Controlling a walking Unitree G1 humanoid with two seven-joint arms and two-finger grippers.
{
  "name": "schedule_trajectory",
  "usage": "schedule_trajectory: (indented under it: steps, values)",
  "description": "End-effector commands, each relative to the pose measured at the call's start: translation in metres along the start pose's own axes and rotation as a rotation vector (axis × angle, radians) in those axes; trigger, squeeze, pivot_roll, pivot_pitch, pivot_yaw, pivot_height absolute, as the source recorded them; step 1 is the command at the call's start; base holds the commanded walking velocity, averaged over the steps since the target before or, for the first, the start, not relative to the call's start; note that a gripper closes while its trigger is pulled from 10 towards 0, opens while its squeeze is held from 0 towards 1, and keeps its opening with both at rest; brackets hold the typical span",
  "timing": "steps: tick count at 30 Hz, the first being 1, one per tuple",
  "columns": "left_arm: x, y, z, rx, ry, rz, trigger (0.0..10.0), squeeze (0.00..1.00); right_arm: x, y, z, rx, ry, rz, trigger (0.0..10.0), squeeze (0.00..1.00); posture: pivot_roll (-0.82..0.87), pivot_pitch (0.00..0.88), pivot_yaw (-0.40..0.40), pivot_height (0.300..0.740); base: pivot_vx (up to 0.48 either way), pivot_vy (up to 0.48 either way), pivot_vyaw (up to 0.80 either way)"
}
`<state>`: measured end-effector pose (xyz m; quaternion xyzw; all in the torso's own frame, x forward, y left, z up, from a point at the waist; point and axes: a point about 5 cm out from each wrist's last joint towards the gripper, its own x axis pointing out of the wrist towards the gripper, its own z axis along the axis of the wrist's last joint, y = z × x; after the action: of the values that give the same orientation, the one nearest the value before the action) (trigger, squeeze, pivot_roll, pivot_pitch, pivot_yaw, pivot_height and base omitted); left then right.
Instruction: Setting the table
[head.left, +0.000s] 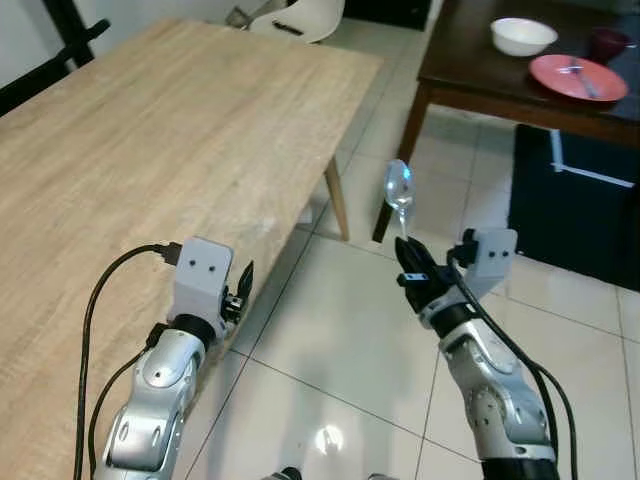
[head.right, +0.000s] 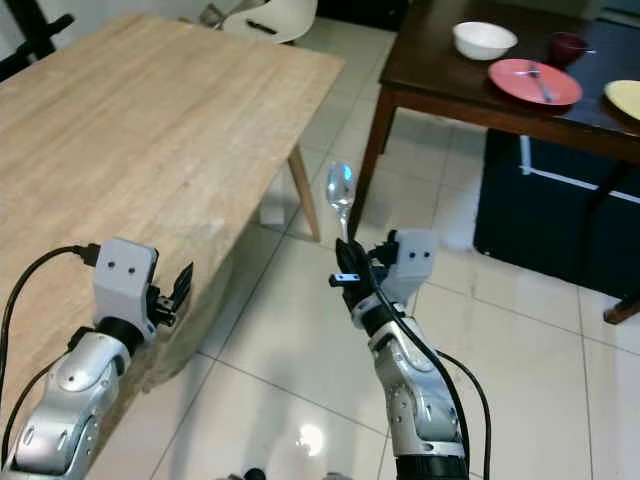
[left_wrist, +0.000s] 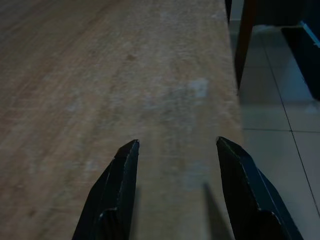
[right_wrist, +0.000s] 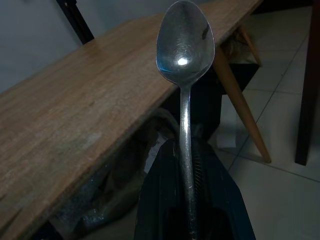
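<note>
One long pale wooden table (head.left: 150, 170) fills the robot's left side, the left gripper (left_wrist: 175, 150) hovering over its edge, fingers spread wide and empty. Beside it, above the tiled floor (head.left: 330, 350), the right gripper (head.left: 412, 262) pinches a shiny metal spoon (head.left: 399, 190) upright, bowl uppermost.

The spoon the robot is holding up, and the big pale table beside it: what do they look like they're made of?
The spoon looks like polished metal, probably steel: silvery, with a bright glint in its bowl. It is clamped in the right gripper. The table looks like light wood or a wood-look veneer: matt, with streaky grain along its length.
</note>
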<state>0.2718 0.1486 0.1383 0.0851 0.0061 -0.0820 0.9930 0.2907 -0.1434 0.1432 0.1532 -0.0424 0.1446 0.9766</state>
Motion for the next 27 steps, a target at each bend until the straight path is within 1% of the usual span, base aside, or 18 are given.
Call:
schedule_trajectory:
  steps: [1,23,27]
  values:
    - [-0.0009,-0.0012,-0.0059,-0.007,0.028,-0.003,10.0,0.0,-0.0019,-0.0021,-0.0033,0.015,0.015,-0.005,10.0,0.0,-0.05,0.002,0.012,0.74,0.0,0.0,0.77]
    - [0.001,-0.0019,-0.0067,0.011,0.038,-0.011,10.0,0.0,-0.003,-0.0077,-0.0025,0.018,0.006,-0.035,10.0,0.0,-0.05,0.007,0.02,0.74,0.0,0.0,0.76]
    - [0.0035,-0.0024,-0.0059,0.026,0.039,-0.008,10.0,0.0,-0.002,-0.0089,-0.0016,0.04,0.0,-0.052,10.0,0.0,-0.05,0.006,0.02,0.74,0.0,0.0,0.1]
